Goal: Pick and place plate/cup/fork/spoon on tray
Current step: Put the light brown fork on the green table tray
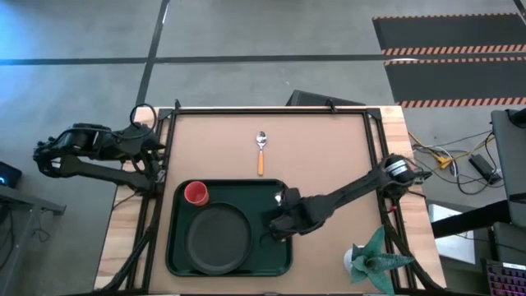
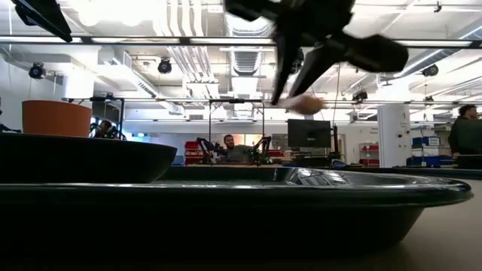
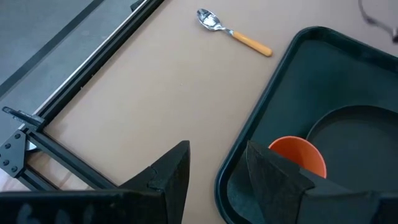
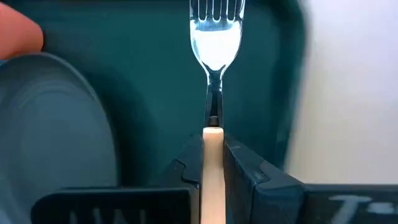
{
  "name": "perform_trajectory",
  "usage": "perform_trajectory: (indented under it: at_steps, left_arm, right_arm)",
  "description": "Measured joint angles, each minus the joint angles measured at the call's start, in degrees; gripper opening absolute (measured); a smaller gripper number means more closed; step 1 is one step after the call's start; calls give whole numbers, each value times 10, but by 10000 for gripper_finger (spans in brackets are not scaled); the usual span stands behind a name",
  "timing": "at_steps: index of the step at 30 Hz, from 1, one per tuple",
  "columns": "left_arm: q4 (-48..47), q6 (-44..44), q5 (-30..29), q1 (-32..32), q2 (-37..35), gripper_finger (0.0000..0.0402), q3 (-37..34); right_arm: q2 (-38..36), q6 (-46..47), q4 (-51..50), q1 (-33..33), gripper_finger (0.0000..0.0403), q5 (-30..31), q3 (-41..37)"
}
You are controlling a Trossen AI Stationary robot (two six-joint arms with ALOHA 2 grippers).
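Gripping the fork (image 4: 214, 37), right hand (image 4: 212, 140) hovers over tray (image 4: 155, 37).

Dark green tray (image 1: 177, 247) sat lower centre on bench. Black plate (image 1: 218, 238) and red cup (image 1: 196, 193) lay inside. Beige-handled fork (image 4: 214, 50) was pinched above tray's right part. Spoon (image 1: 260, 151) lay upper centre, bowl away from tray.

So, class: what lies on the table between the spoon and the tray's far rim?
Nothing: the high view shows bare tabletop between the spoon and the tray.
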Motion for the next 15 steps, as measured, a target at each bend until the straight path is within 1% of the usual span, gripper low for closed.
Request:
perform_trajectory:
  at_steps: [3, 5, 10, 15]
  left_arm:
    - [0, 0, 0, 0, 0, 142, 0]
    - [0, 0, 0, 0, 0, 142, 0]
    - [0, 0, 0, 0, 0, 142, 0]
    - [0, 3, 0, 0, 0, 142, 0]
  right_arm:
    - [44, 10, 51, 1, 24, -15, 14]
    - [72, 10, 63, 1, 24, -25, 32]
    - [123, 12, 67, -1, 24, -59, 94]
    - [161, 9, 58, -1, 24, -64, 146]
